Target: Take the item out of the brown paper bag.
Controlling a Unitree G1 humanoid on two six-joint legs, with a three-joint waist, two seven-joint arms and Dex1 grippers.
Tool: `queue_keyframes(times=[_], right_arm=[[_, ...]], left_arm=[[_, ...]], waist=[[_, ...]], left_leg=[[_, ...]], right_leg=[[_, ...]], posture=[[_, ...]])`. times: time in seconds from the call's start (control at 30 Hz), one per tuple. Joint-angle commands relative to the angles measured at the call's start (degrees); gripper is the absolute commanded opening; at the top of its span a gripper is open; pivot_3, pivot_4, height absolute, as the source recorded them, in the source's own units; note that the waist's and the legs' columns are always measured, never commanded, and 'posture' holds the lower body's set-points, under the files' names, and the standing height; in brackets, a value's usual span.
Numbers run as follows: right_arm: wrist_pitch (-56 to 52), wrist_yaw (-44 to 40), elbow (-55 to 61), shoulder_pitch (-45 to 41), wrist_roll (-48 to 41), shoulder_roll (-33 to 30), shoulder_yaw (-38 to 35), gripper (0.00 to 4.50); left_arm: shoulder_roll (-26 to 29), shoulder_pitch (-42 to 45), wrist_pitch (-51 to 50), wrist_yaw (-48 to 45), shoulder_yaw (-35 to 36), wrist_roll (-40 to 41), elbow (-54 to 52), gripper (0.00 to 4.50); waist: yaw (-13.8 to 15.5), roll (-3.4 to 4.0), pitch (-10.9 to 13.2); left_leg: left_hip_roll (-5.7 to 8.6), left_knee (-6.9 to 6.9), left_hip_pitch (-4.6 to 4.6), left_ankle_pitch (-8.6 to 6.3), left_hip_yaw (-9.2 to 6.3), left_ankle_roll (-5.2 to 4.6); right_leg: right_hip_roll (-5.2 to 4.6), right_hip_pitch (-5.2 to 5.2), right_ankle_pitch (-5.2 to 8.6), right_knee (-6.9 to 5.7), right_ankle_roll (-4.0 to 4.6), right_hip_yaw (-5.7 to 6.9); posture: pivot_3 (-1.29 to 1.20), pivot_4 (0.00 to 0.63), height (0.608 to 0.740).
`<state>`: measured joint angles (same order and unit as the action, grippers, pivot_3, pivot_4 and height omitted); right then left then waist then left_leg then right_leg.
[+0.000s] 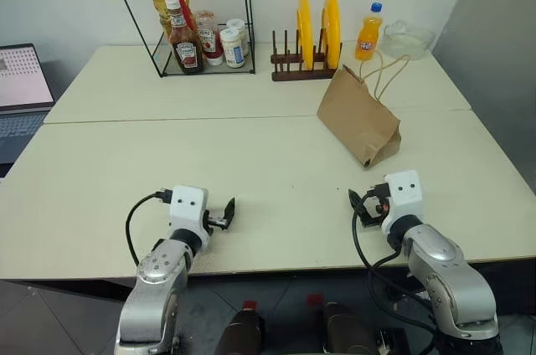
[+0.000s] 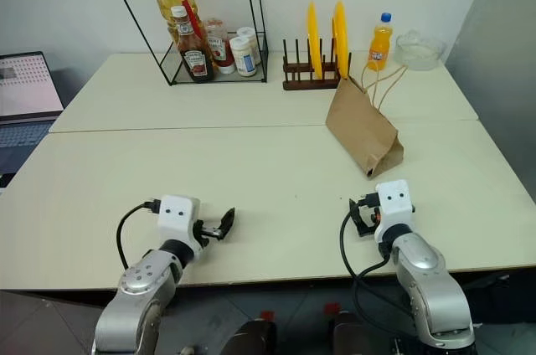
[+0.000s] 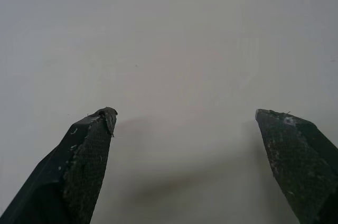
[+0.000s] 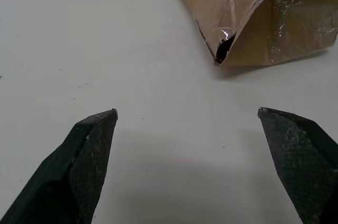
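Note:
The brown paper bag [image 1: 358,116] lies on its side on the cream table [image 1: 251,154], right of the middle. Its cord handles [image 1: 387,70] reach toward the back, and its folded bottom [image 4: 248,12] faces my right gripper. The item is hidden inside the bag. My right gripper [image 1: 358,208] hovers low over the table a short way in front of the bag, open and empty; in the right wrist view its fingertips [image 4: 95,139] stand wide apart. Near the front left, my left gripper [image 1: 224,214] is also open and empty over bare table [image 3: 185,49].
At the back stand a black wire shelf [image 1: 244,12] with a ketchup bottle [image 1: 184,45] and jars, a plate rack [image 1: 306,66] with yellow plates, an orange soda bottle [image 1: 368,33] and a glass bowl [image 1: 408,38]. A laptop [image 1: 21,87] sits at the far left.

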<state>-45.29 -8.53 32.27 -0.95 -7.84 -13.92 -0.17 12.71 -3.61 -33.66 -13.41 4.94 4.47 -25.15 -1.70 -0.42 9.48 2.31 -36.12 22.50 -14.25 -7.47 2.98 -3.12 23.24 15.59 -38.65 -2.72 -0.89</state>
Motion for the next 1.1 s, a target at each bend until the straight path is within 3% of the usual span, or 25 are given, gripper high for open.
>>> queue_keyframes(times=[0.03,0.27,0.53,0.63,0.77,1.1], right_arm=[[1.6,0.6,2.4,0.1,0.3,0.2,-0.9,4.5],[1.7,2.1,3.1,0.5,0.7,0.9,-1.6,4.5],[-3.3,1.1,7.4,-3.9,-0.8,-1.6,-4.3,4.5],[-11.7,0.1,11.9,-10.7,-3.6,-3.8,-7.6,4.5],[-20.7,-2.0,10.1,-22.2,-6.3,-8.3,-11.0,4.5],[-35.4,-8.0,-7.5,-47.2,-11.1,-17.6,-11.1,4.5]], left_arm=[[0.2,1.4,1.5,1.0,1.6,0.4,-0.7,4.49],[-1.0,2.9,0.8,2.8,5.4,2.9,1.2,4.49],[10.3,12.0,-3.7,-12.3,6.7,13.0,6.0,4.49],[17.6,21.2,-5.9,-21.6,5.4,17.1,9.7,4.49],[21.8,31.2,-6.5,-30.5,1.5,20.3,13.0,4.49],[23.2,46.8,-1.4,-43.7,-6.5,20.0,22.4,4.49]], waist=[[0.0,0.0,0.0],[0.0,-0.01,0.0],[0.0,-0.02,0.0],[0.0,-0.14,0.1],[-0.1,-0.15,0.1],[-0.3,-0.15,0.1]], left_leg=[[0.0,0.0,0.0,0.0,0.0,0.0],[0.0,0.0,-0.01,0.0,-0.02,0.01],[0.01,-0.01,-0.02,0.02,-0.03,0.03],[0.01,-0.02,0.0,0.04,-0.08,0.05],[0.03,-0.03,-0.02,0.04,-0.09,0.06],[0.0,0.02,0.02,0.05,-0.02,0.05]], right_leg=[[0.0,0.0,0.0,0.0,0.0,0.0],[0.0,0.0,-0.01,-0.01,0.02,0.01],[0.01,-0.02,0.0,-0.03,0.0,0.04],[0.03,0.01,0.0,-0.1,0.0,0.1],[0.03,-0.04,-0.02,-0.08,0.04,0.11],[0.02,0.06,-0.02,-0.09,0.1,0.06]], posture=[[0.0,0.15,0.74],[0.0,0.15,0.74],[0.0,0.15,0.74],[0.0,0.15,0.74],[0.0,0.15,0.74],[0.0,0.15,0.74]])
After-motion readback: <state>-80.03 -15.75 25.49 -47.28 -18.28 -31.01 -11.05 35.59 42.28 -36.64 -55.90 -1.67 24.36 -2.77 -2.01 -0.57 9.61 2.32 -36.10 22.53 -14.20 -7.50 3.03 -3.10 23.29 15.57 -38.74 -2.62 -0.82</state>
